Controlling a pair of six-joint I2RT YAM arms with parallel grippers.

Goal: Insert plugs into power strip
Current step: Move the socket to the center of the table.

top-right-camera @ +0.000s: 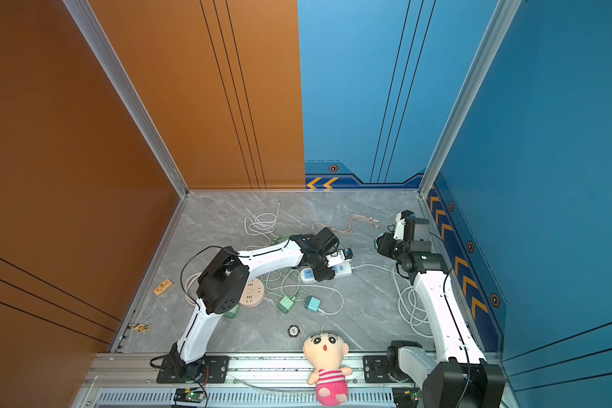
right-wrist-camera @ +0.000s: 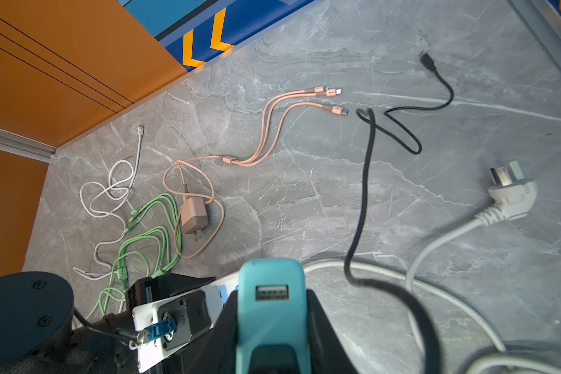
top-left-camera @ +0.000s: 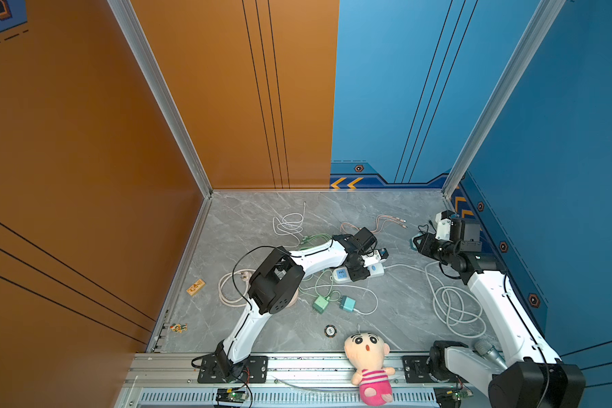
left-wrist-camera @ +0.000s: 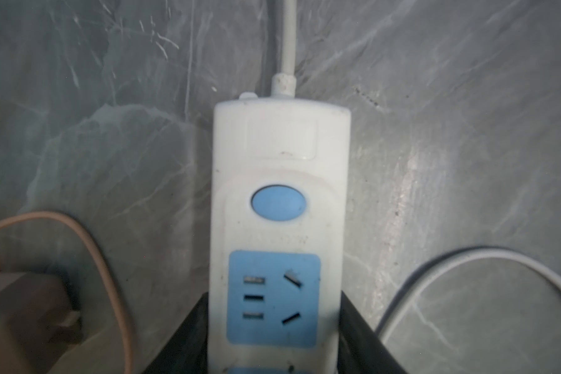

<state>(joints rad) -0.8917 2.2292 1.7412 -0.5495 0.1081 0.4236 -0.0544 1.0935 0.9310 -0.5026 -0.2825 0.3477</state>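
The left gripper [left-wrist-camera: 274, 311] straddles the white power strip [left-wrist-camera: 279, 194], its black fingers [left-wrist-camera: 188, 340] pressed against both long sides. It is clamped on the strip, I judge to shift it across the marble tabletop [left-wrist-camera: 467, 129]. The blue socket face [left-wrist-camera: 274, 298] between those fingers is empty and unobstructed, so it is the likely target.

The right gripper [right-wrist-camera: 271, 296] is closed on a teal adapter [right-wrist-camera: 270, 323]. The adapter's USB port faces the wrist camera, so the prongs probably point away, though they are hidden. It hangs near the strip's cord end, not over a socket yet.

No socket in view holds a plug. The other 4 plugs lie on the table:
- the pink-brown adapter [right-wrist-camera: 193, 215] near the strip
- a green adapter [top-left-camera: 320, 304] just beside a second teal adapter [top-left-camera: 347, 303]
- another green adapter [top-right-camera: 231, 312] half under the left arm
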